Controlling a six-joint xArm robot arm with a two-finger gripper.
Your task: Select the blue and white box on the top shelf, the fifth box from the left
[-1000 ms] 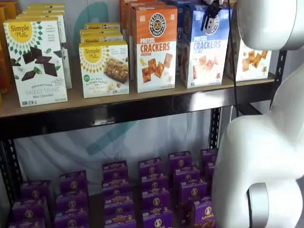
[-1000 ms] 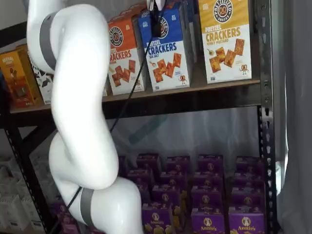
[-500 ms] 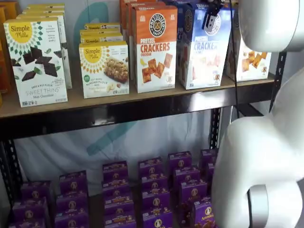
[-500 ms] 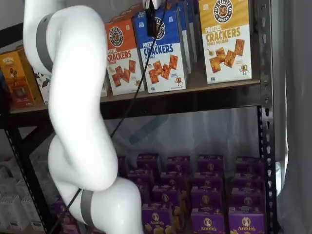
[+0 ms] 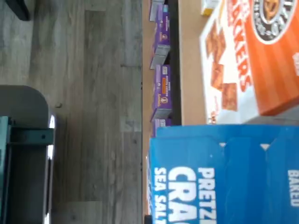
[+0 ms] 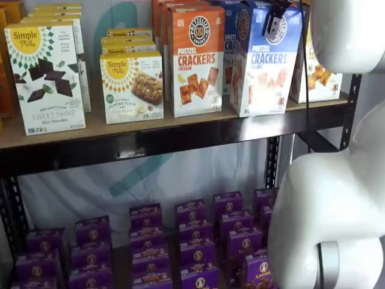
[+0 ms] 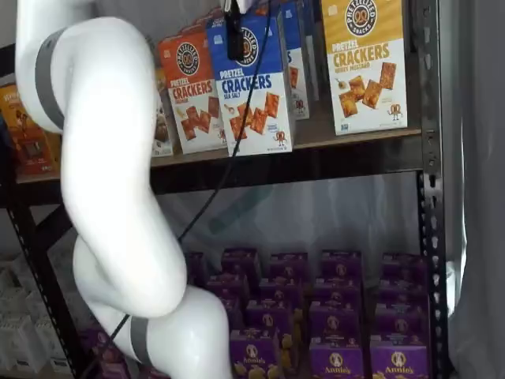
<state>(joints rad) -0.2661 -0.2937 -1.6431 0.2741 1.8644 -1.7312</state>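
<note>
The blue and white box [image 6: 267, 63] reads "PRETZEL CRACKERS" and stands tilted at the front of the top shelf [image 6: 150, 143]. It is pulled forward out of its row and also shows in a shelf view [image 7: 252, 91], its lower edge over the black beam [image 7: 355, 158]. My gripper [image 6: 275, 23] is shut on the box's top; a black finger [image 7: 234, 35] lies on the box's front face, with a cable beside it. The wrist view shows the box's blue top [image 5: 224, 172] close up.
The orange-topped cheddar box [image 6: 195, 60] stands to its left and the yellow-topped box [image 7: 364, 63] to its right. More blue boxes [image 7: 293, 55] stand behind. Simple Mills boxes [image 6: 45, 78] fill the left. Purple boxes [image 6: 192, 241] fill the lower shelf. My white arm [image 7: 102, 158] stands before the shelves.
The blue and white box has come forward out of its row with my gripper on its top, tilting as it moves. The arm has shifted with it.
</note>
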